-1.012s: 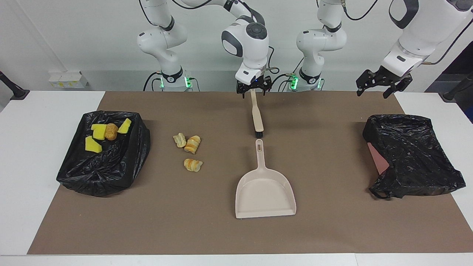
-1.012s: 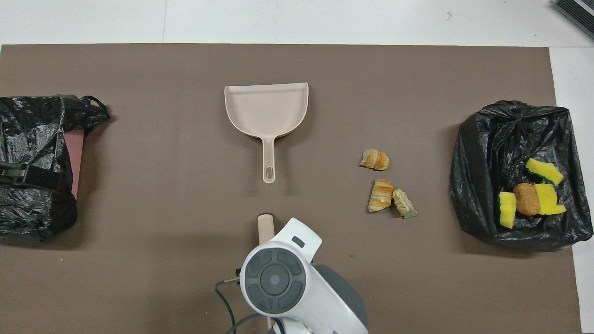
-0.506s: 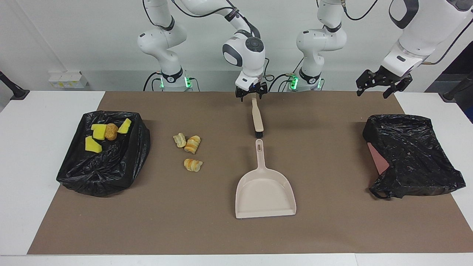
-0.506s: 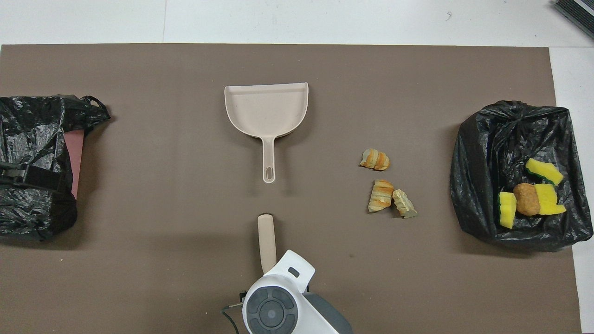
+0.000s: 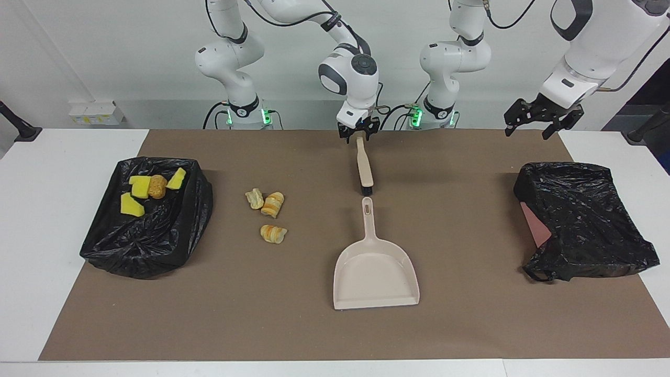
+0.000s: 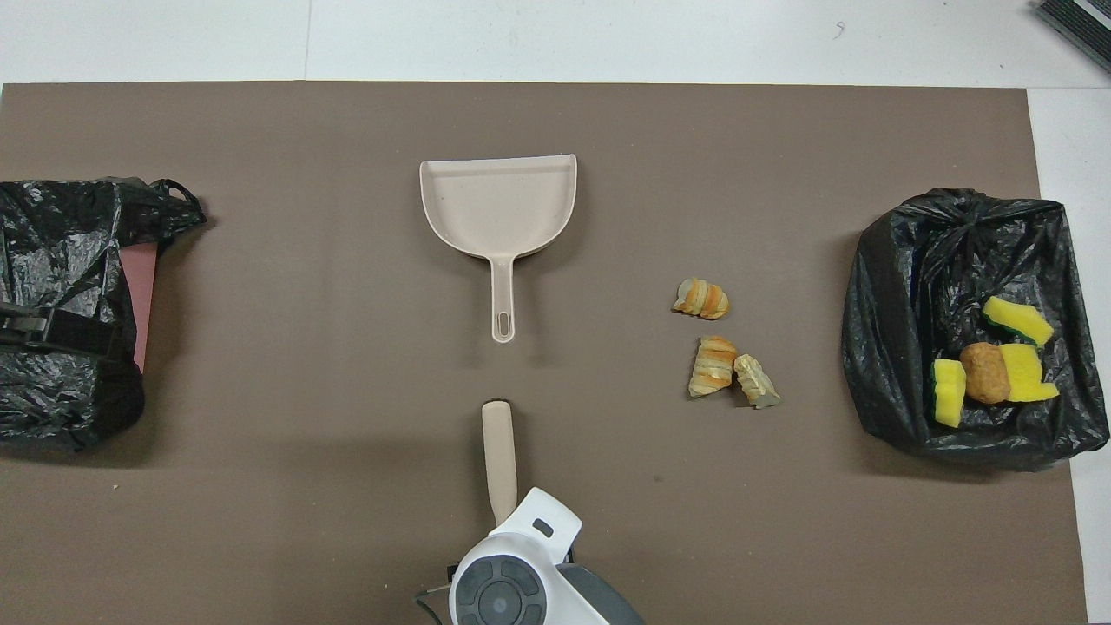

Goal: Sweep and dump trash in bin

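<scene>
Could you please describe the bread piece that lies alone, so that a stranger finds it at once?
Start at the beige dustpan mid-mat and look toward the right arm's end, where three striped bread pieces lie. Two touch each other; the lone piece lies apart, farther from the robots.

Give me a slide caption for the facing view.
Right claw at the brush handle's end; three bread-like pieces lie on the mat beside the dustpan; left claw waits.

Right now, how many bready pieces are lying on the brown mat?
3. Two bread-like pieces touch each other; the third lies alone, farther from the robots. All are between the dustpan and the black bag holding sponge bits.
</scene>
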